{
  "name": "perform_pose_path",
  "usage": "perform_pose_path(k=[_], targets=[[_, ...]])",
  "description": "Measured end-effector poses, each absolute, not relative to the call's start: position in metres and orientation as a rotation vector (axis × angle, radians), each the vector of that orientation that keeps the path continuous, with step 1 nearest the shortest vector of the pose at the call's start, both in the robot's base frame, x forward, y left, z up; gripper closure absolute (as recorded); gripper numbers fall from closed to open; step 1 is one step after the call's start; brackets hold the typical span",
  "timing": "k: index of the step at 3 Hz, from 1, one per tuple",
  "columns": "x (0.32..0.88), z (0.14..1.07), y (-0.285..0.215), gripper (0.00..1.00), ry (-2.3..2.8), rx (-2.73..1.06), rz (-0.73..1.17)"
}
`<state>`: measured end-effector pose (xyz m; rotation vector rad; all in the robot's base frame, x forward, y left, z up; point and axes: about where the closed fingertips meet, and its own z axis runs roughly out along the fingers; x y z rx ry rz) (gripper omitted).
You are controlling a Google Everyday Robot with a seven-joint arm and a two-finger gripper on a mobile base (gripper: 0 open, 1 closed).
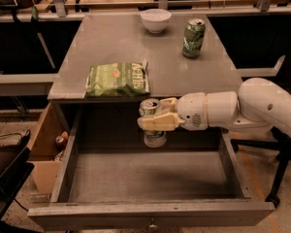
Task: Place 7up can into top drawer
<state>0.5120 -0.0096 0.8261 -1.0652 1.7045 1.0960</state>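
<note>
The 7up can [154,136], pale with light green print and a silver top, is upright over the back of the open top drawer [150,213]. My gripper [155,120] comes in from the right on a white arm. Its cream fingers [157,123] are shut around the can's upper part. The can's base is still well above the drawer's grey bottom. The drawer is pulled far out, and its knob shows at the lower edge of the front panel.
On the table top [116,47] lie a green chip bag [117,79] at the front edge, a white bowl [155,20] at the back and a darker green can [193,38] at the back right. A cardboard box [44,147] with small items stands left of the drawer.
</note>
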Motion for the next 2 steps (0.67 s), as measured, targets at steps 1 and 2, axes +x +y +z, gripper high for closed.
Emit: perform_pose_path(k=[1,2], targets=[[0.469,0.8053,-0.0199,1.0,1.661,-1.16,1.234],[0.4689,0.8054,-0.0199,1.0,1.661,-1.16,1.234]])
